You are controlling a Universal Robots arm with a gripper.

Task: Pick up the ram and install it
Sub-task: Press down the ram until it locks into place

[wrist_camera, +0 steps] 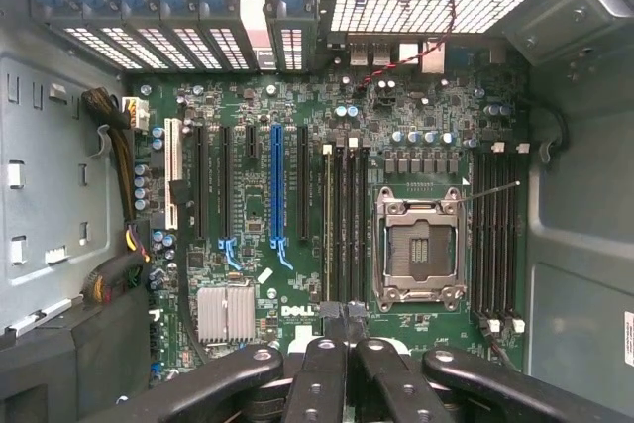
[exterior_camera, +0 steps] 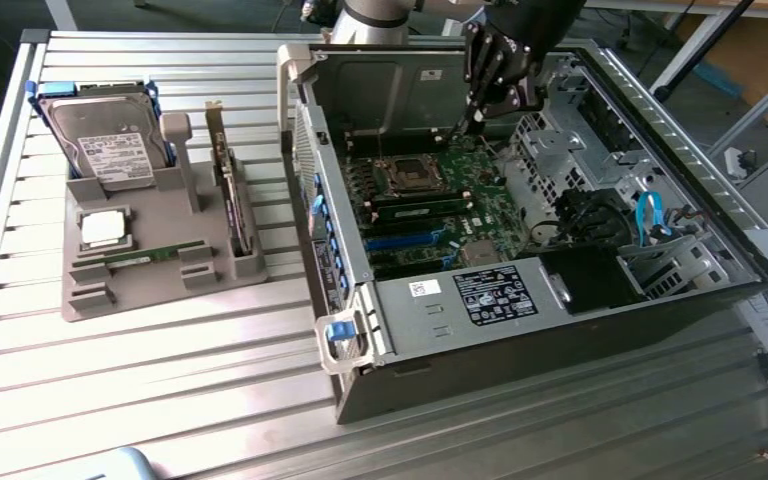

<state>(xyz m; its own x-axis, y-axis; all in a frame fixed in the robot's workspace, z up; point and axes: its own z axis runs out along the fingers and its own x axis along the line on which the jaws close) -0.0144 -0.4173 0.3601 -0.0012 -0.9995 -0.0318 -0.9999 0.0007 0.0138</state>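
Note:
The ram (exterior_camera: 144, 256), a thin green stick, lies flat in the grey holder (exterior_camera: 91, 300) on the exterior view's left, outside the computer case. My black gripper (exterior_camera: 483, 108) hangs inside the open case (exterior_camera: 491, 320), above the far part of the motherboard (exterior_camera: 484, 205), well away from the ram. In the wrist view my gripper (wrist_camera: 344, 318) is shut, with nothing visible between its fingers, and its tips are over one end of the long black memory slots (wrist_camera: 342, 225) beside the empty processor socket (wrist_camera: 419, 250). More memory slots (wrist_camera: 495, 235) lie on the socket's other side.
The holder also carries a hard drive (exterior_camera: 115, 140), a square silver processor (exterior_camera: 101, 228) and an upright dark expansion card (exterior_camera: 231, 190). The case walls, the drive cage (exterior_camera: 664, 265) and blue cables (exterior_camera: 648, 215) stand around the motherboard. All rests on a slatted metal table (exterior_camera: 157, 380).

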